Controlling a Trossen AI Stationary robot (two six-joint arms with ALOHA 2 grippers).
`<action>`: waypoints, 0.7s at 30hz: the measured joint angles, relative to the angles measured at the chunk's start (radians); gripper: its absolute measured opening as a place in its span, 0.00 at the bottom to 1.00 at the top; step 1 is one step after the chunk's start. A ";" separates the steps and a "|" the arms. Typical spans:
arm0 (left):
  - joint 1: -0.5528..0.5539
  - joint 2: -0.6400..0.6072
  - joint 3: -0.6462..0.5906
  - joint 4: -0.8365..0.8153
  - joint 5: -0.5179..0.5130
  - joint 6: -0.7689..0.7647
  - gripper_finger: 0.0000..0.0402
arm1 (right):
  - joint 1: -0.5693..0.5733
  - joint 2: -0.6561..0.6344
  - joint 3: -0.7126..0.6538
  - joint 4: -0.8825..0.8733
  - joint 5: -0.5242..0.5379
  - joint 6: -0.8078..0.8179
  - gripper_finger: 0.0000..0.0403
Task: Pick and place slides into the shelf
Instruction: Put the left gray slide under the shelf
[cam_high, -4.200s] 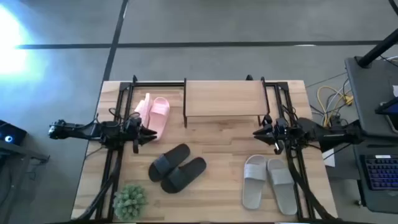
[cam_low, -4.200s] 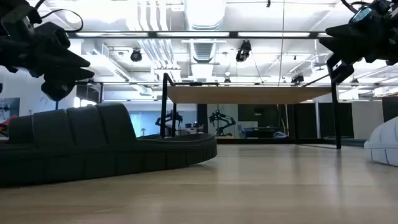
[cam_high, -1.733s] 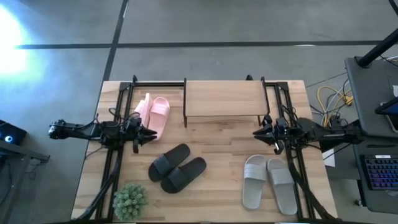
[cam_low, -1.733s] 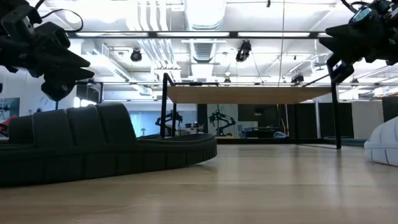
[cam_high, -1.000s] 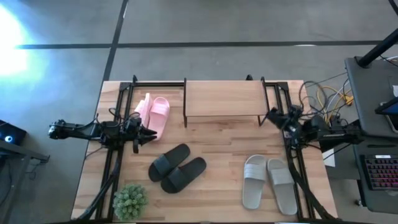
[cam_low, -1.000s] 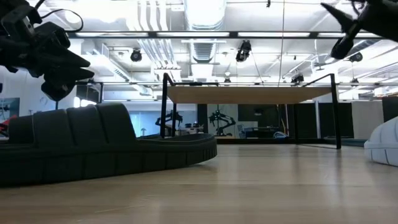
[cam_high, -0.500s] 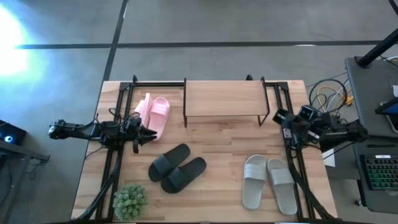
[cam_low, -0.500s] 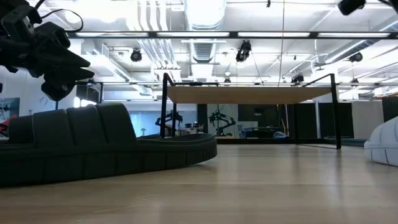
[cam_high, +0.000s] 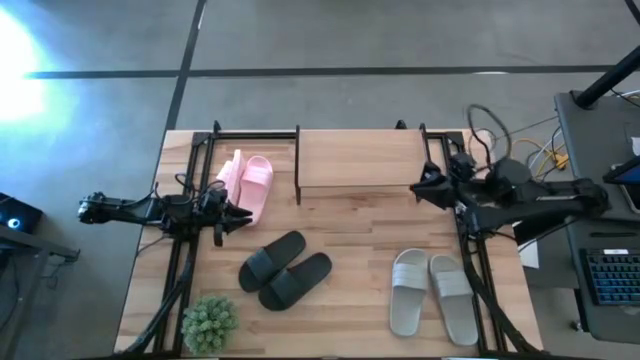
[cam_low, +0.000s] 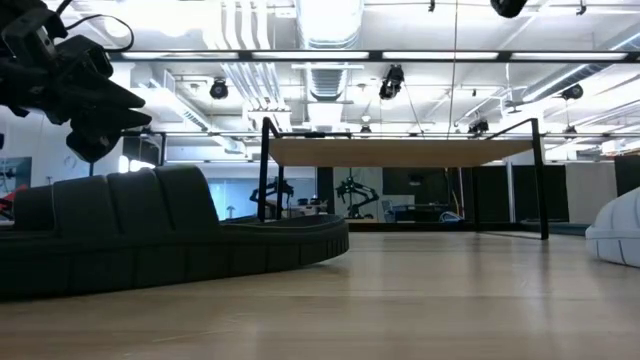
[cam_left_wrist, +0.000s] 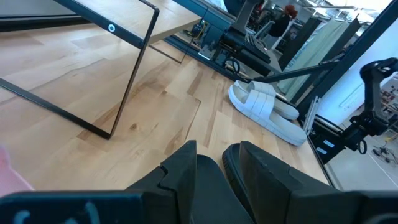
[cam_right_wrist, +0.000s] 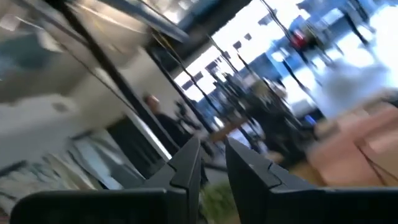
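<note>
The shelf (cam_high: 358, 158) stands at the table's far middle on thin black legs, its plank top bare. The pink slides (cam_high: 248, 186) lie left of it, one on its side against the other. The black slides (cam_high: 285, 270) lie sole-down at near centre, and the grey slides (cam_high: 432, 292) sole-down at near right. My left gripper (cam_high: 243, 214) hovers part open between the pink and black pairs, touching nothing. My right gripper (cam_high: 416, 190) is slightly open and raised by the shelf's right legs. The left wrist view shows the grey slides (cam_left_wrist: 267, 109) past my part-open fingers.
A small green plant (cam_high: 210, 322) sits at the table's near left corner. Black rails (cam_high: 190, 180) run along both table sides under the arms. Bare wood lies between the shelf and the black and grey pairs. Cables (cam_high: 530, 160) and a desk stand off the right edge.
My right gripper has risen, leaving the top of the low view. It drew back toward the table's right edge, then swung left toward the shelf's right legs, tipping upward. The left arm and all the slides have stayed still.
</note>
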 joint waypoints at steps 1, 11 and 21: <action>0.000 0.000 0.000 0.000 0.000 0.000 0.27 | 0.000 0.017 0.027 -0.056 0.006 -0.005 0.17; 0.000 0.000 0.000 0.000 0.000 0.000 0.27 | 0.000 0.183 0.182 -0.276 0.025 -0.039 0.20; 0.000 0.000 0.000 0.000 0.000 0.000 0.27 | 0.001 0.332 0.312 -0.517 0.089 -0.164 0.20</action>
